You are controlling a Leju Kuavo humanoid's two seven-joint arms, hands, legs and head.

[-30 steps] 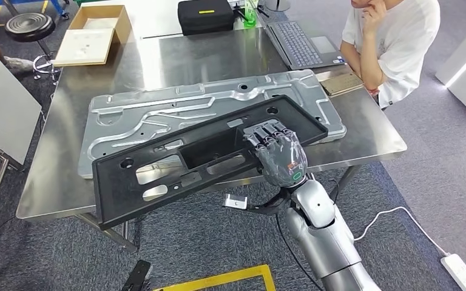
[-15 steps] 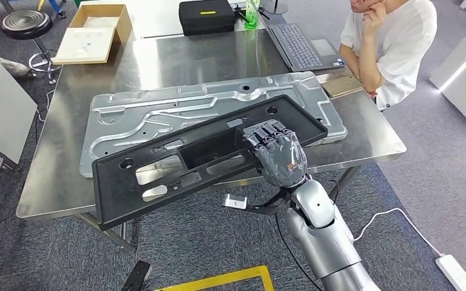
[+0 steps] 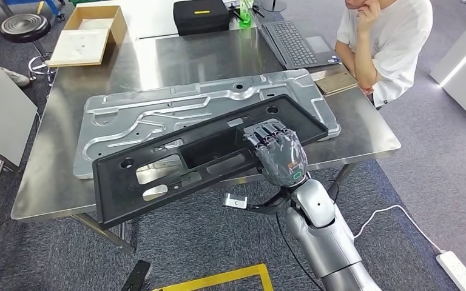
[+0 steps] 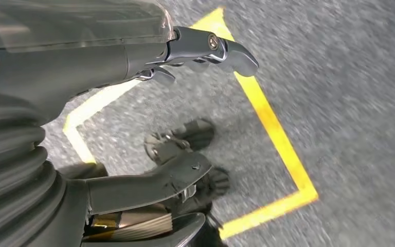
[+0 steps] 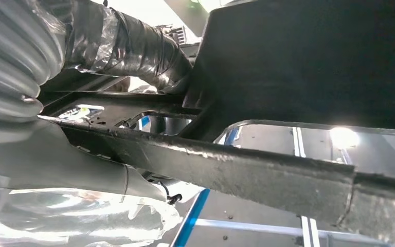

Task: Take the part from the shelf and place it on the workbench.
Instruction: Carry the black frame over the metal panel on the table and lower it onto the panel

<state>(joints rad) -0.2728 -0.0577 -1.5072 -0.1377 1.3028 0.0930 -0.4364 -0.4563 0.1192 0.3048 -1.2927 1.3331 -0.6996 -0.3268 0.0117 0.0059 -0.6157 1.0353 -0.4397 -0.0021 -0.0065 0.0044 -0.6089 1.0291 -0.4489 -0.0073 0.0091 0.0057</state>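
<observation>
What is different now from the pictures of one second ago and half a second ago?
The table and the things on it have shifted a little left in the head view, but the right hand and the black part have not, so the robot moved with the part. The right hand still holds the black part at its near edge, above the silver panel on the workbench. The seated person stays.

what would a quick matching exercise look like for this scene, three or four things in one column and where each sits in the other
Things:
1. black part
2. stamped metal panel
3. laptop
4. black case

Places:
A. open, in front of the seated person
B. flat on the steel workbench
C. gripped by the right hand
D. at the table's far edge

Pairs: 1-C, 2-B, 3-A, 4-D
</observation>
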